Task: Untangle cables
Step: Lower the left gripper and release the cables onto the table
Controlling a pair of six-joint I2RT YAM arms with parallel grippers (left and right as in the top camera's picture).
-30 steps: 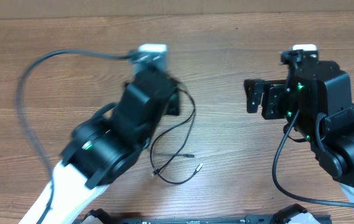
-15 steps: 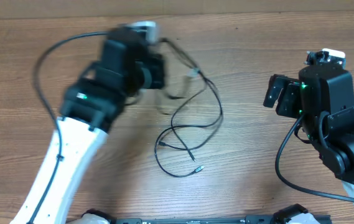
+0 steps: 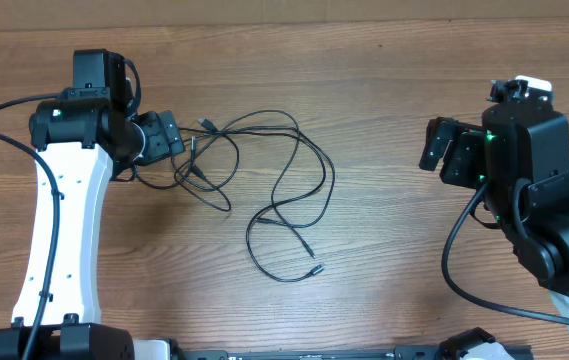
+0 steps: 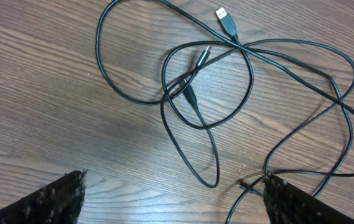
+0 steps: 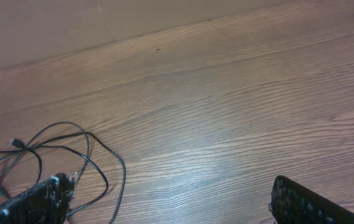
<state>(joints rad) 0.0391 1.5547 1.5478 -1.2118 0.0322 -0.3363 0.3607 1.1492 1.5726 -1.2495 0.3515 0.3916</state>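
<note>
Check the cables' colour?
Cables are black, and the USB plug tip is silver. This shows best in the left wrist view.

A wood-grain table [image 3: 384, 230] meets what may be a plain beige wall [image 5: 71, 25].

Left arm [image 3: 62, 215] white+blk, right arm [image 3: 529, 165] blk, green LEDs.

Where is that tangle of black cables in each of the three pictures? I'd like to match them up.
Overhead: the black cables lie left of centre, spreading toward the middle.
Left wrist: they fill the top and right of the picture.
Right wrist: only a few loops show, in the lower-left corner.
Shared landmark: the wood-grain table under them in every view.
</note>
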